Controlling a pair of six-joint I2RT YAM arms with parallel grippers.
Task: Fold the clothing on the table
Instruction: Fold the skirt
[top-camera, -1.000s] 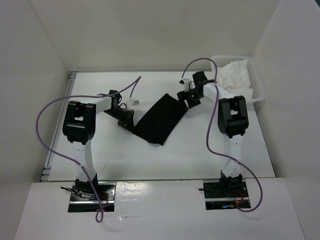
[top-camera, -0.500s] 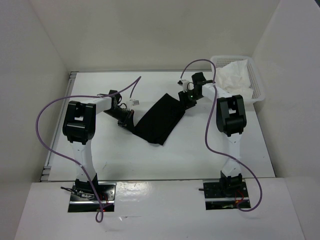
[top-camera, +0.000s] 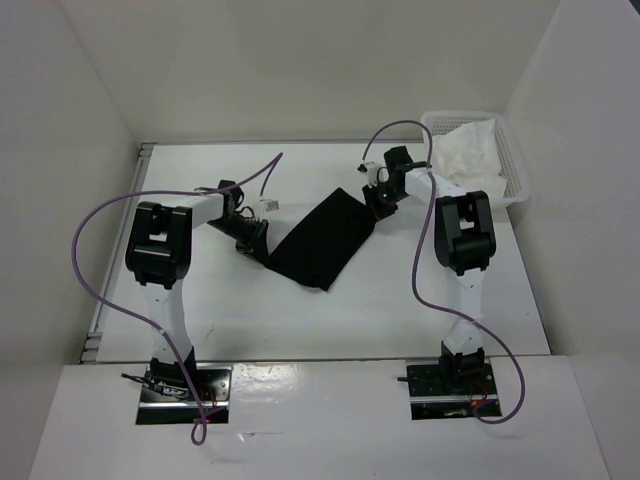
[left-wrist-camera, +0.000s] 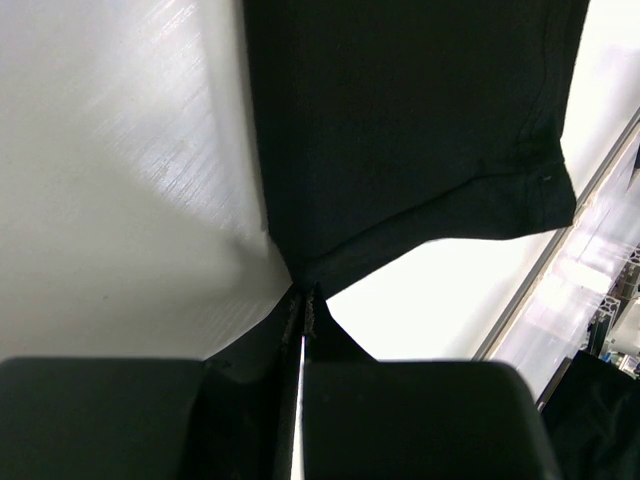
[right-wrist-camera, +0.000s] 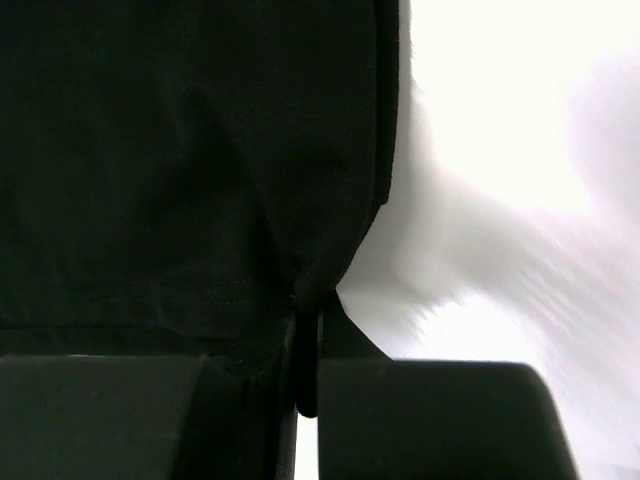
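right gripper is being seen shut now, having been wide a second ago; the far-right corner of the clothing is being pinched between its jaws, with fabric being bunched into the pinch in the right wrist view; left gripper is being kept clamped on the near-left corner, unchanged, and a taut tent of fabric is being drawn up to its tips in the left wrist view; clothing is being left mid-table as a diagonal strip running near-left to far-right, no shift being noted

judged: both ends are now being held, so the grasp step is being closed out and a lift-and-fold is being set up; the fold itself is not yet being made

edges: one free corner is being left pointing near, unheld; hem is being shown flat in the left wrist view

room: open tabletop is being offered near of the strip and to the left; rail is being kept well apart on the far side; basket with white cloth is sitting far-right, close behind the right arm, so swing that way is being limited
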